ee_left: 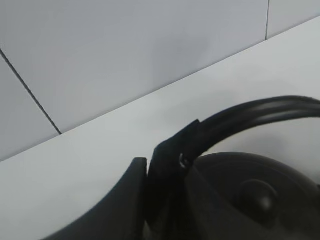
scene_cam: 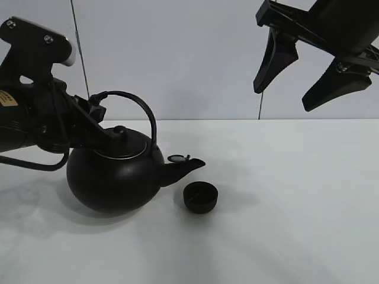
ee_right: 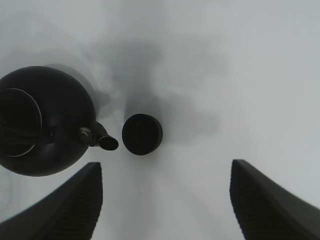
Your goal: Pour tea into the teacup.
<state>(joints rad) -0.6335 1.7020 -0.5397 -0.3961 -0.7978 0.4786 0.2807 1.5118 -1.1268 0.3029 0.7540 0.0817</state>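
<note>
Right end effector (scene_cam: 283, 97) hangs high, spread wide. Left end effector (scene_cam: 96, 110) is clamped on the kettle (scene_cam: 112, 177) handle; well below the right one, the teacup (scene_cam: 200, 197) sits on the bench (scene_cam: 296, 207) beside the spout.

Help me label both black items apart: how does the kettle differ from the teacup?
The kettle is big and round-bellied; the teacup is tiny and low. The kettle has an arched handle, lid and spout; the teacup has none and is open-topped. Both are black.
</note>
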